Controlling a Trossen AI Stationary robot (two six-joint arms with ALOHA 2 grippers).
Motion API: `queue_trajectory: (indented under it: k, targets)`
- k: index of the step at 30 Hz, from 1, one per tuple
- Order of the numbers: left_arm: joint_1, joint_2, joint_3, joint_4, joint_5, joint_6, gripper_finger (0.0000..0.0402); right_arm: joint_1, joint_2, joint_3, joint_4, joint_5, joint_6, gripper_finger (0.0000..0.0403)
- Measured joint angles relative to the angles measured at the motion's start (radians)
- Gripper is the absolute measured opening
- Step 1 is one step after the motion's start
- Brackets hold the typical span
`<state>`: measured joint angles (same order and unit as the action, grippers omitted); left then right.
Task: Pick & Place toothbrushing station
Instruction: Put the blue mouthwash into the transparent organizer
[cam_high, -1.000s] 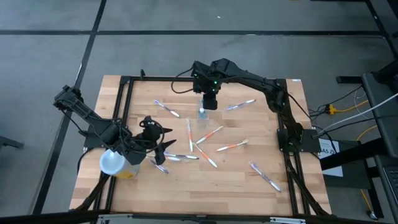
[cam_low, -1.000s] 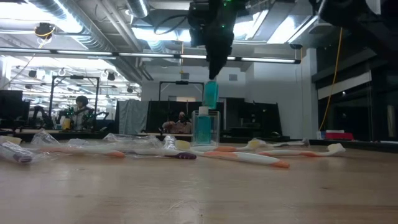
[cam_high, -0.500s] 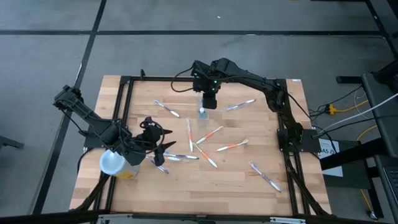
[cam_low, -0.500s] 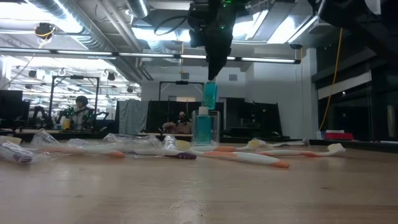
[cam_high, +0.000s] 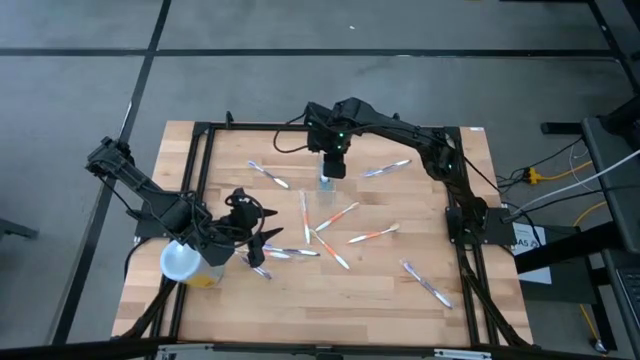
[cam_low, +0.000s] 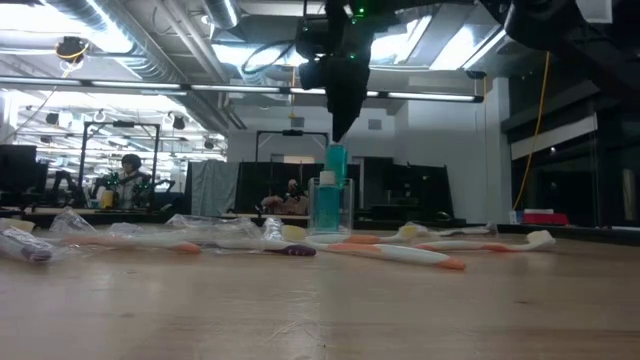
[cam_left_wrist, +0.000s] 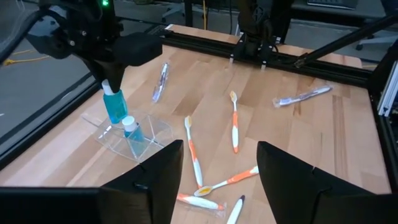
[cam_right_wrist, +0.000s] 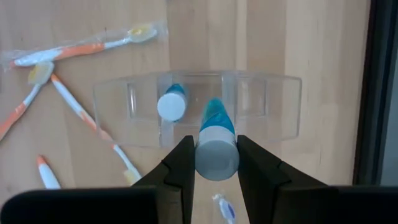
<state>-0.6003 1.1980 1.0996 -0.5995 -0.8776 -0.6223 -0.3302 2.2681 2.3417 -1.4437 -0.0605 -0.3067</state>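
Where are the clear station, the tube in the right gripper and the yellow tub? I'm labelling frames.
toothbrushing station (cam_right_wrist: 273, 112): right wrist view, clear side wall.
blue tube (cam_right_wrist: 217, 155): right wrist view, white cap.
yellow tub (cam_high: 181, 261): high view, pale lid.

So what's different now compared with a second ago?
The right gripper, shut on a blue tube, has carried it a little lower, so its end now dips further into the clear holder, beside a second blue tube already standing there. The left gripper, open, and the scattered toothbrushes stayed put.
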Motion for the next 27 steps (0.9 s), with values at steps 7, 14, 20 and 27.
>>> queue_trajectory:
  k: [7,14,20,27]
  targets:
    - [0.000,0.000,0.000,0.000,-0.001,0.005,0.0198,0.000,0.000,0.000,0.020,-0.011,-0.009,0.0093]
    - [0.000,0.000,0.000,0.001,-0.003,0.016,0.0196,-0.002,0.038,-0.002,0.017,-0.019,-0.007,0.0093]
    - [0.000,0.000,0.000,0.004,-0.003,0.016,0.0196,-0.004,0.057,-0.001,0.018,-0.019,-0.011,0.0093]
    - [0.000,0.000,0.000,0.005,-0.002,0.016,0.0196,-0.009,0.087,-0.001,0.025,-0.026,-0.007,0.0093]
